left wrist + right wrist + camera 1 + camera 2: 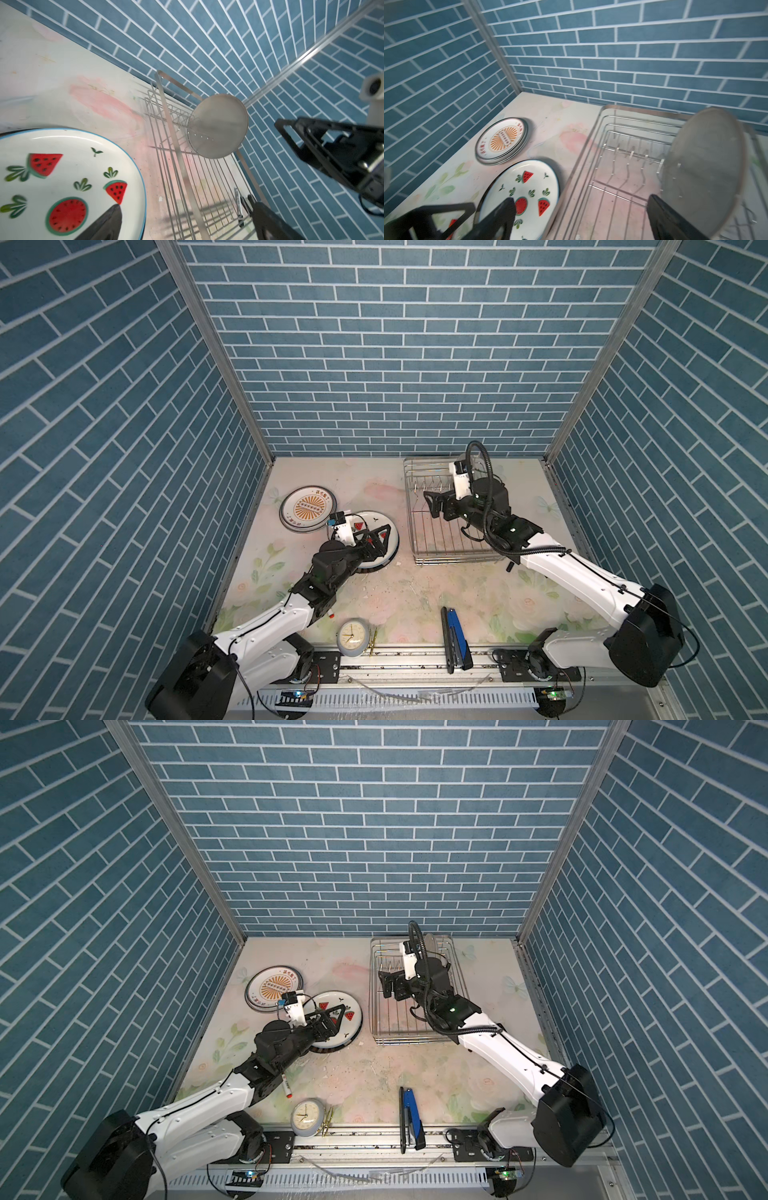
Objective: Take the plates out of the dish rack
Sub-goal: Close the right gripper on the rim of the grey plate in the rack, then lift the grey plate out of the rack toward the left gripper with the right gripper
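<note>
Nearest the lens, at six o'clock on the table (415,597), lay a clock (351,637) and a blue tool (455,639), neither part of the job. Two piles of plates sat at ten o'clock: a sunburst pile (307,510) and, just beside it toward the centre, a pile topped by a watermelon plate (386,520). The rack (449,549) stood at one o'clock, nearly bare. One grey plate (702,170) leaned upright among the prongs (631,154) at its far end, the only plate visible in it.

So the unloading looked almost done, with the grey plate as the step in hand. The next move likely called for the right claw (430,504) to reach toward the rack's far end, straddle that plate's rim, close, and lift it clear of the prongs before carrying it to ten o'clock.

The left claw (380,539) hung over the watermelon plate with jaws spread wide, gripping nothing. The right claw hovered above the rack, jaws equally wide and empty. One finger was close beside the grey plate, with no clear touch.
</note>
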You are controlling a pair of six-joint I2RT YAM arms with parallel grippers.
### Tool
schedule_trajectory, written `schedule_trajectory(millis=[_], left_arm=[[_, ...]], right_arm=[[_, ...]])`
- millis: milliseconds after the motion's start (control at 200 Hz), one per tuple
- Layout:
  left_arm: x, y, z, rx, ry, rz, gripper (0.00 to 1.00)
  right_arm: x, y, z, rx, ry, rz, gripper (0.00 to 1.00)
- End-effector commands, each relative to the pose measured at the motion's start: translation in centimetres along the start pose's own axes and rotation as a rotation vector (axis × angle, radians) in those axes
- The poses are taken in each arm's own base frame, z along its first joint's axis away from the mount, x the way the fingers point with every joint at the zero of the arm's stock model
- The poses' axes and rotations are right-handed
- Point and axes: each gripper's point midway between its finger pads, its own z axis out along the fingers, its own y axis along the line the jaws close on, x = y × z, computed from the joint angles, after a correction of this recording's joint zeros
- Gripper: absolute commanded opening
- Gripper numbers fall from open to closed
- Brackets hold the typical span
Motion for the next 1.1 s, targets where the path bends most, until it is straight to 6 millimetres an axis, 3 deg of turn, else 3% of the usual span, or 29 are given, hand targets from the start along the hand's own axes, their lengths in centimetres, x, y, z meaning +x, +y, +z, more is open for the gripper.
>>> schedule_trajectory(millis=[0, 105, 220, 345, 540, 685, 795, 1095], left_arm=[[-1.6, -3.6, 1.7, 0.098, -0.030, 0.056, 1.00], [-0.7, -5.5, 3.5, 0.181, 0.013, 0.050, 1.00], [0.1, -6.3, 5.4, 0.202, 0.055, 0.046, 1.00], [0.7, -6.7, 6.8, 0.221, 0.076, 0.041, 1.00], [1.2, -6.6, 7.6, 0.228, 0.087, 0.023, 1.00], [1.7, -6.4, 8.0, 0.226, 0.099, 0.006, 1.00], [2.1, -6.3, 8.3, 0.232, 0.109, -0.010, 1.00], [2.5, -5.7, 8.2, 0.225, 0.102, -0.025, 1.00]], right_arm=[[-0.5, -5.7, -0.4, 0.256, 0.006, 0.034, 0.97], [-0.8, -9.8, 0.3, 0.447, 0.030, 0.019, 0.95], [-0.3, -11.7, 2.3, 0.504, 0.089, 0.021, 0.93], [-0.1, -12.7, 4.4, 0.542, 0.137, 0.002, 0.85], [0.5, -14.4, 6.8, 0.638, 0.183, -0.045, 0.61], [0.9, -15.4, 7.7, 0.704, 0.195, -0.066, 0.48], [1.2, -15.8, 8.3, 0.726, 0.207, -0.077, 0.30], [1.1, -16.2, 8.8, 0.755, 0.205, -0.101, 0.13]])
